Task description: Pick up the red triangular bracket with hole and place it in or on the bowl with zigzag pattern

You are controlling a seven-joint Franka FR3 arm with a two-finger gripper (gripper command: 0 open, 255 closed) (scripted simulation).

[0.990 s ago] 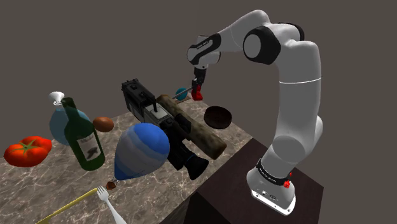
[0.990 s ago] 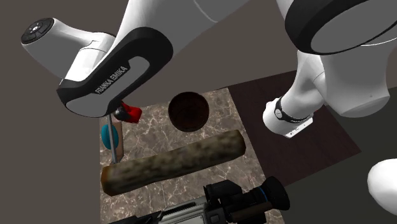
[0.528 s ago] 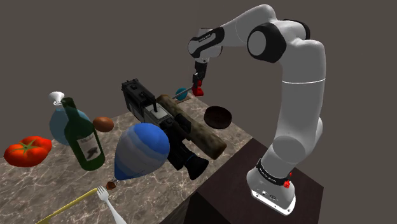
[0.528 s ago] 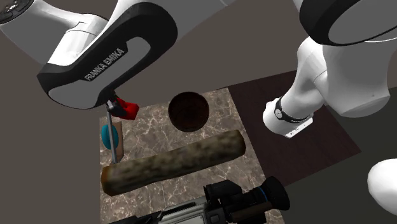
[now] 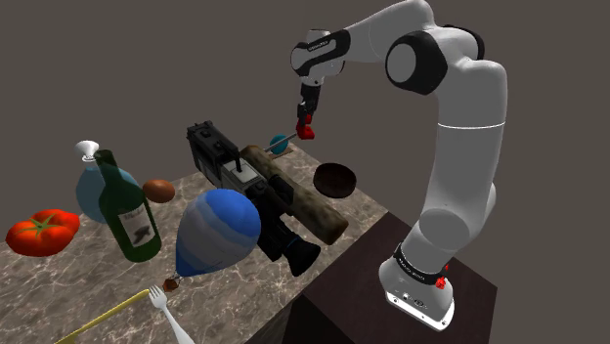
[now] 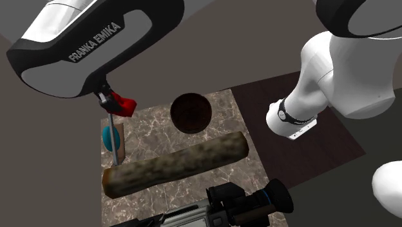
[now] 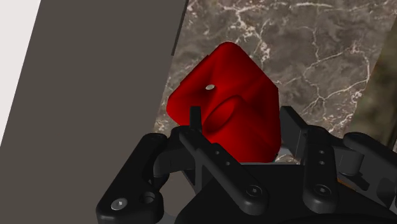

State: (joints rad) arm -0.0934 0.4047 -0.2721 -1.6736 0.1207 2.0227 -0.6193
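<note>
The red triangular bracket (image 7: 226,102) with its hole sits clasped between my black fingers. My gripper (image 5: 305,124) is shut on the bracket (image 5: 305,128) and hangs high above the far corner of the marble table (image 5: 88,283). The dark brown bowl (image 5: 334,179) stands on the table lower down, toward the shoulder view's right of the gripper. In the second exterior view the bracket (image 6: 122,103) hangs under the hand, to the left of the bowl (image 6: 191,113).
A long brown log (image 6: 174,164) and a black camera (image 5: 244,191) lie beside the bowl. A teal object on a stick (image 6: 111,137) lies below the gripper. A blue balloon (image 5: 217,232), a green bottle (image 5: 127,208), a tomato (image 5: 41,232) and a fork (image 5: 168,311) are nearer.
The arm has risen, lifting the red bracket higher above the table's far corner. The grip stays the same. Nothing on the table has moved.
</note>
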